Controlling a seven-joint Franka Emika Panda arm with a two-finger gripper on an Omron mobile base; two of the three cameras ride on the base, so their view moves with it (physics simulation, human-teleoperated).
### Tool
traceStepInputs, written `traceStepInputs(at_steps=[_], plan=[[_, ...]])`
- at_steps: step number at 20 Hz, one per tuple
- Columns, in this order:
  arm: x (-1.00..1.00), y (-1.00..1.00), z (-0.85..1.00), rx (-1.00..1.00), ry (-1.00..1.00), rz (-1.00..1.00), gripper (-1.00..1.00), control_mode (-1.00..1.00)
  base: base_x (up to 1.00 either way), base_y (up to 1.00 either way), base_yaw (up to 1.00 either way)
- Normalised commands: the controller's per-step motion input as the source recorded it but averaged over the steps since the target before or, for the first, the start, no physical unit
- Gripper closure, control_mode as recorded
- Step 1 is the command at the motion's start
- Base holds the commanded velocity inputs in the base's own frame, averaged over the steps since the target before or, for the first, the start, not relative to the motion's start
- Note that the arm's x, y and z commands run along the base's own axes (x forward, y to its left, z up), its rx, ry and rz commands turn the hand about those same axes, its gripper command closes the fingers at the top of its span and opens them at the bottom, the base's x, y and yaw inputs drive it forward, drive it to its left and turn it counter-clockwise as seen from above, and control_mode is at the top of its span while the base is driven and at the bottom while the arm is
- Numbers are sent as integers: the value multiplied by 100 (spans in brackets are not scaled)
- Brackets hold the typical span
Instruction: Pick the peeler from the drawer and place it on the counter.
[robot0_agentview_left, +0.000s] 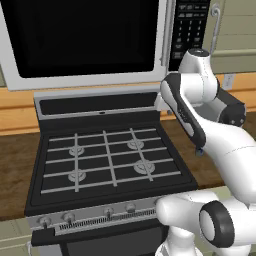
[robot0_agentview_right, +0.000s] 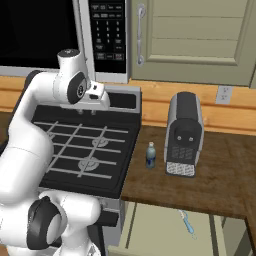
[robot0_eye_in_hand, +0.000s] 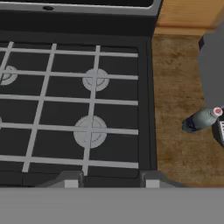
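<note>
- Dark wood-grain counter (robot0_agentview_right: 220, 175) runs beside a black stove top (robot0_agentview_right: 85, 150) with grey grates, under a microwave (robot0_agentview_right: 60, 35) and beige wall cabinets (robot0_agentview_right: 195, 40).
- Below the counter's front edge, the pale drawer (robot0_agentview_right: 160, 230) stands pulled open.
- The peeler (robot0_agentview_right: 187, 222), a slim light-blue stick, lies flat on the drawer floor toward its right side, at about 6 o'clock from the coffee machine (robot0_agentview_right: 183, 134).
- A small blue-tinted bottle (robot0_agentview_right: 150, 155) stands upright on the counter just beside the machine.
- The gripper (robot0_eye_in_hand: 108, 181) hovers over the stove's front right burners, fingertips (robot0_eye_in_hand: 70, 181) parted with nothing between them.
- From the gripper, the peeler lies well apart, low at roughly 4 o'clock in the right base view.
</note>
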Motion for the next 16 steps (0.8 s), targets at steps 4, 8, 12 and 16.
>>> traceStepInputs(at_steps=[4, 8, 12, 16], plan=[[-12, -25, -4, 0, 0, -3, -100, -100, 0, 0, 0], [-34, -100, -27, 2, 0, -2, -100, -100, 0, 0, 0], [-46, -100, -37, 2, 4, -5, -100, -100, 0, 0, 0], [-51, -100, -56, 0, 4, -9, -100, -100, 0, 0, 0]])
